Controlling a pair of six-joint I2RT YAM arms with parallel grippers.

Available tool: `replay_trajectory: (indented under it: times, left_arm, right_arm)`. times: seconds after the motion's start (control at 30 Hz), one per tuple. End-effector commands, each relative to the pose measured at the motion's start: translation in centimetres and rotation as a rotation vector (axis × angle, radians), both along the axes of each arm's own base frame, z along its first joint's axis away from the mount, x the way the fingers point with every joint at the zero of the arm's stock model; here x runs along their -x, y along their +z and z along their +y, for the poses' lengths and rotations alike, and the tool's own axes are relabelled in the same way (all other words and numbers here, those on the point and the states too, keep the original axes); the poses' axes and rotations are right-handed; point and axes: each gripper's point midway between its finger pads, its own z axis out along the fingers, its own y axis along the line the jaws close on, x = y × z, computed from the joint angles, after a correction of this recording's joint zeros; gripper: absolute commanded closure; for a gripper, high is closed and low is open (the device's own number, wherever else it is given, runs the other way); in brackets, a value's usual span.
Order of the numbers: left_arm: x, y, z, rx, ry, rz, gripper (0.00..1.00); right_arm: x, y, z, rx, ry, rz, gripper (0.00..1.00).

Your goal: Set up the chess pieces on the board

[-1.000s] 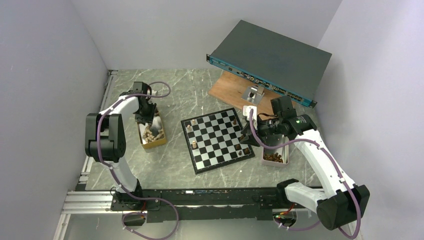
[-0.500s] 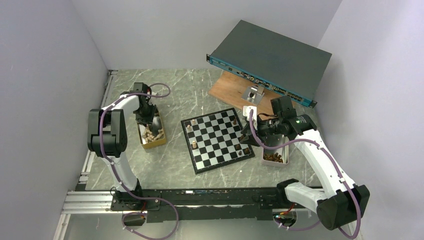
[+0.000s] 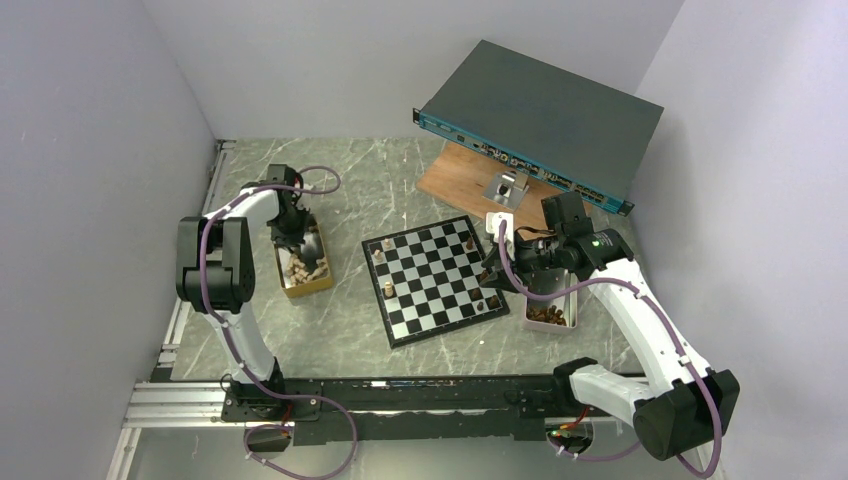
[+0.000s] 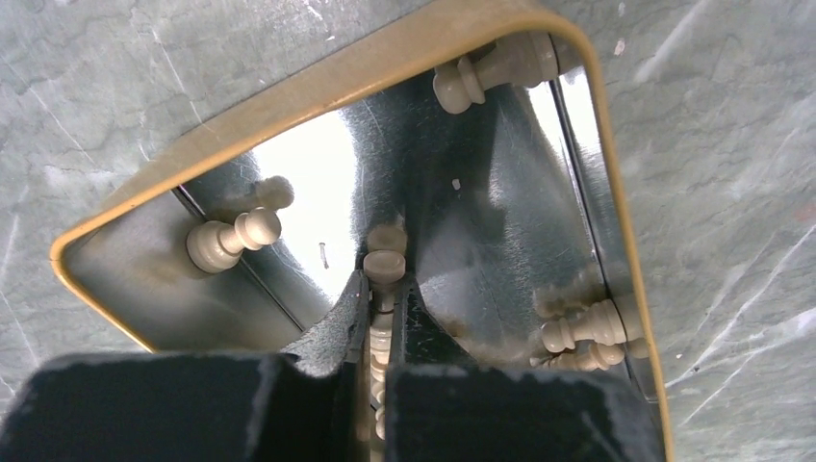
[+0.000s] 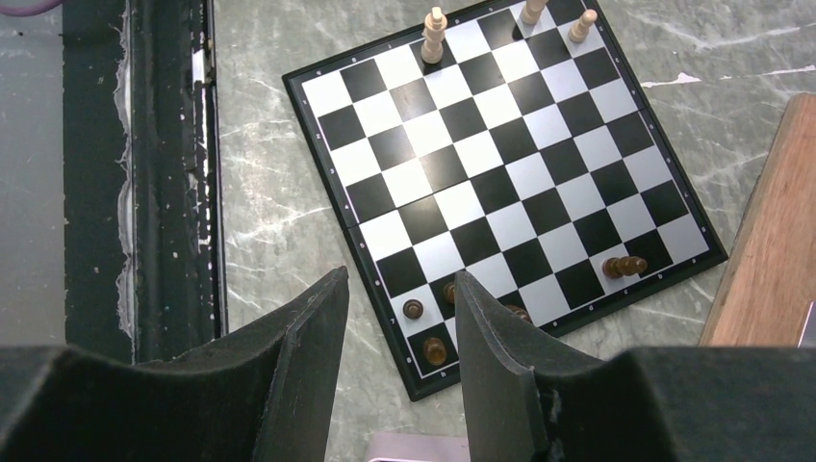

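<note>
The board (image 3: 434,278) lies mid-table with a few light and dark chess pieces on it; it also shows in the right wrist view (image 5: 500,164). My left gripper (image 4: 385,281) is down inside the yellow-rimmed tin (image 4: 318,87) and is shut, with a light tan piece (image 4: 385,268) at the fingertips. Other light pieces (image 4: 226,239) lie loose in the tin. My right gripper (image 5: 399,298) is open and empty, above the board's near right corner, where dark pieces (image 5: 435,350) stand. The dark pieces on the board stand upright.
A pink tray (image 3: 552,310) with dark pieces sits right of the board. A brown wooden plank (image 3: 470,180) and a dark network switch (image 3: 540,120) stand behind the board. The yellow tin (image 3: 303,268) sits left of the board. A black rail (image 5: 164,173) runs along the near edge.
My left gripper has dropped a little deeper into the yellow tin. The right arm has barely moved.
</note>
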Motion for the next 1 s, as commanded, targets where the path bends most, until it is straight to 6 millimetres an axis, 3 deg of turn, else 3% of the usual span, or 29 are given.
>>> replay_trajectory:
  times: [0.0, 0.27, 0.57, 0.97]
  left_arm:
    - [-1.2, 1.7, -0.1, 0.008, 0.002, -0.079, 1.00]
    - [-1.5, 5.9, -0.3, 0.023, 0.031, -0.248, 1.00]
    - [-1.4, 7.5, -0.4, 0.062, 0.135, -0.366, 1.00]
    - [-1.2, 4.2, -2.9, 0.196, 0.132, -0.244, 1.00]
  right_arm:
    - [0.1, 0.6, 0.3, -0.021, 0.026, -0.033, 0.53]
    - [0.2, 0.6, 0.4, -0.023, 0.029, -0.033, 0.53]
    - [0.2, 0.4, 0.4, -0.024, 0.031, -0.027, 0.53]
    - [0.4, 0.4, 0.4, -0.026, 0.038, -0.024, 0.53]
